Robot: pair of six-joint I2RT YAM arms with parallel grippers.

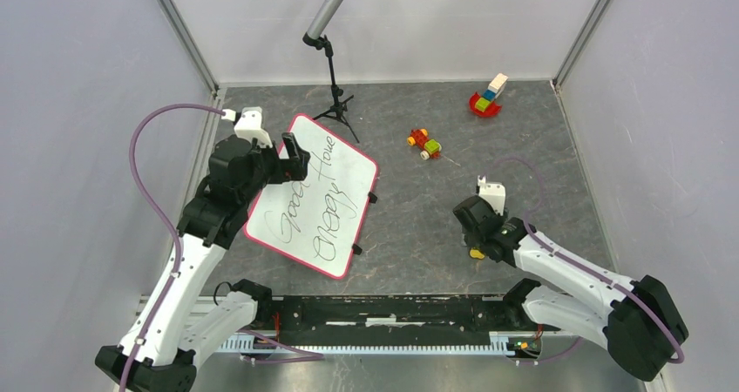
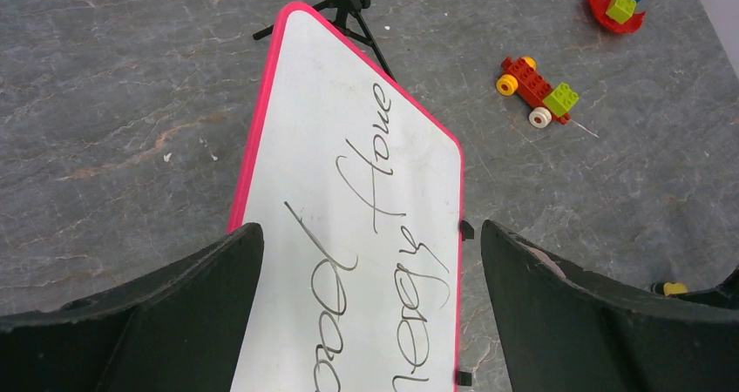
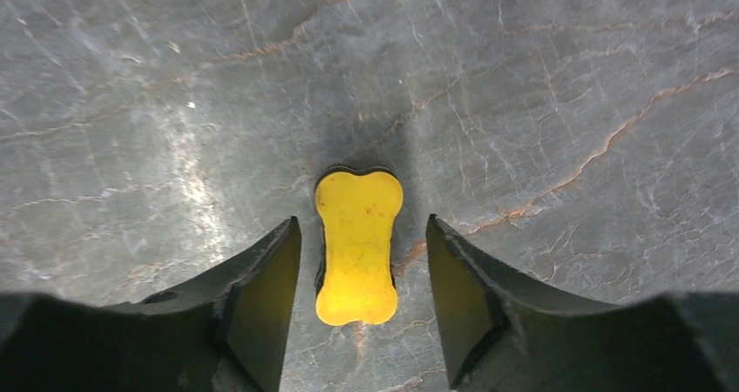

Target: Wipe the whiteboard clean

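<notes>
The whiteboard, white with a pink rim and small black clips, lies flat at the left of the floor, with black handwriting on it. My left gripper hovers over its far left part, open wide; in the left wrist view the whiteboard shows between the spread fingers of the gripper. A yellow bone-shaped eraser lies on the grey floor. My right gripper straddles it, open, with a narrow gap on each side. From above only a yellow bit of the eraser shows under the right gripper.
A black tripod stand rises just beyond the board's far corner. A small toy car and a red toy boat with blocks sit at the back right. Grey walls enclose the floor on three sides.
</notes>
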